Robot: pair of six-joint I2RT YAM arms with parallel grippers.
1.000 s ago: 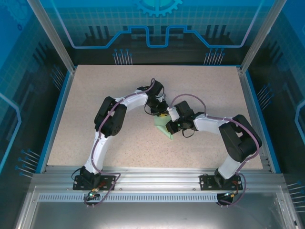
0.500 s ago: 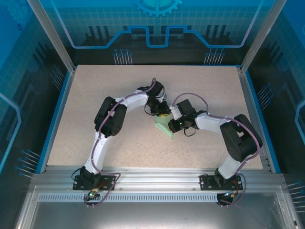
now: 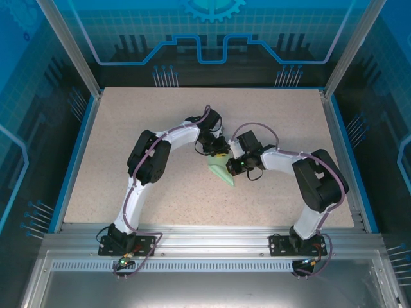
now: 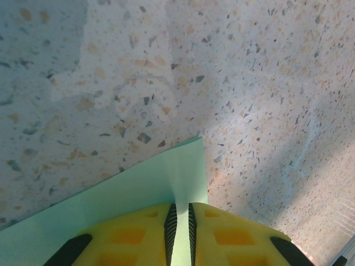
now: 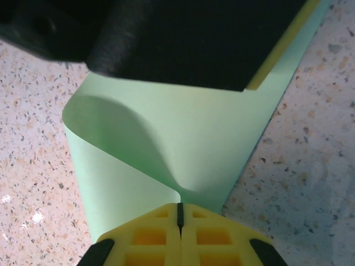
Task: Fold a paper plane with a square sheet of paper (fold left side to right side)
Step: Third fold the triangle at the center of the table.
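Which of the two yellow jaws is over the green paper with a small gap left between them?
The left gripper: a strip of the paper shows between its jaws. The right gripper looks fully closed.

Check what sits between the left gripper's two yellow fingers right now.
The left wrist view shows the left gripper part open over the mint-green sheet of paper, which shows between its yellow fingers; nothing else there.

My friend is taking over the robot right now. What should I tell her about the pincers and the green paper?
Left pincer: part open over the square sheet of paper, at one edge.
Right pincer: shut on the same sheet, at another edge.
Paper: mid-table between both arms, bent over in a soft curl, not pressed flat.
Done: sheet picked up and partly folded over.
Left: bring the edges together, flatten the crease, then the remaining plane folds.
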